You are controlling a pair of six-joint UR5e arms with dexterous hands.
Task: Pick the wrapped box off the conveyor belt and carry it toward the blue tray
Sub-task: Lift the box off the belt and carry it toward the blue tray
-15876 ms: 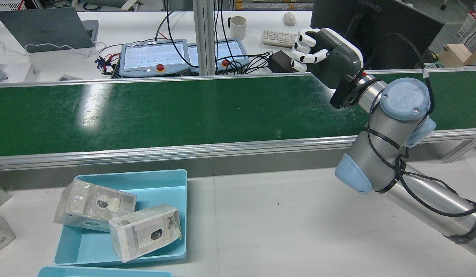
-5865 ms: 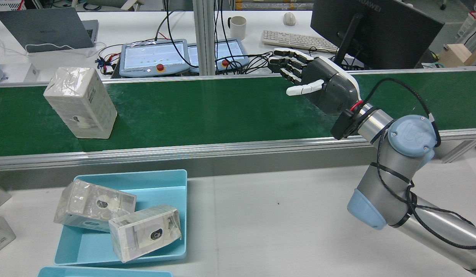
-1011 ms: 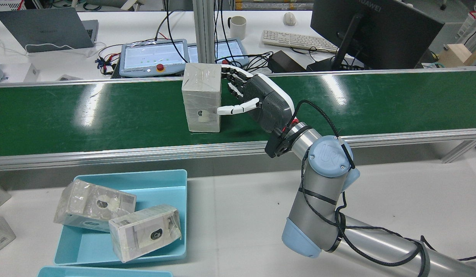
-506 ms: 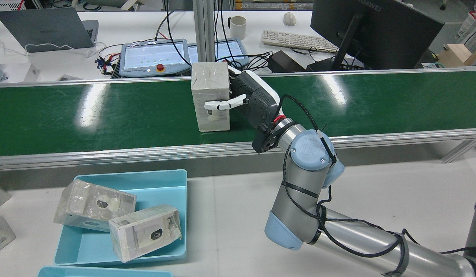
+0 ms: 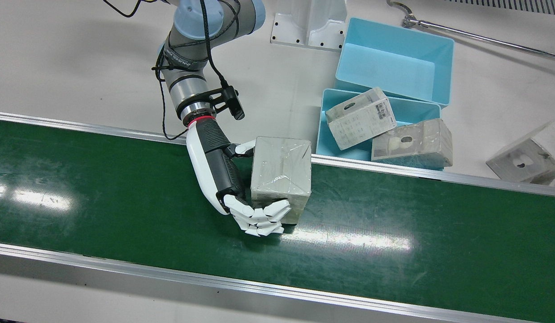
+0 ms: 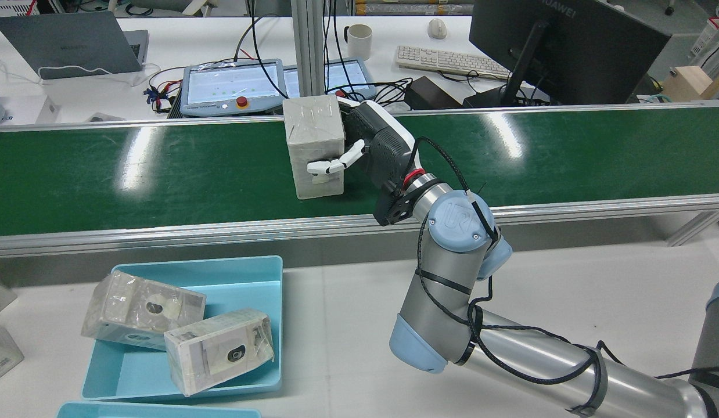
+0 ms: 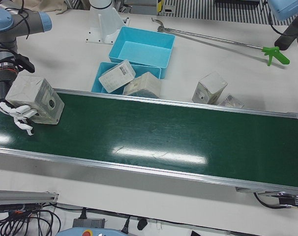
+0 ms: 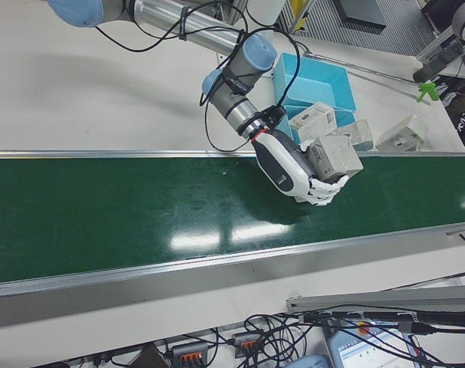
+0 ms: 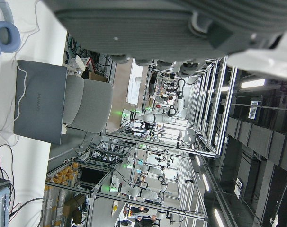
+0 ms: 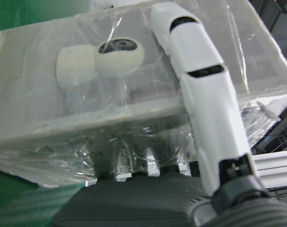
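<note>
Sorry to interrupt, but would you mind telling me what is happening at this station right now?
The robot's right hand is shut on a plastic-wrapped grey box over the green conveyor belt, fingers on one face and thumb on the opposite one. The box looks tilted, perhaps just lifting. The light blue tray beside the belt already holds two similar wrapped boxes. The left hand is open and empty.

The green conveyor belt [image 5: 125, 197] carries the wrapped box [image 5: 281, 178]. At its twelve o'clock, the white table [image 5: 80, 63] bears two blue trays [image 5: 396, 42] and loose wrapped boxes [image 5: 526, 154].
</note>
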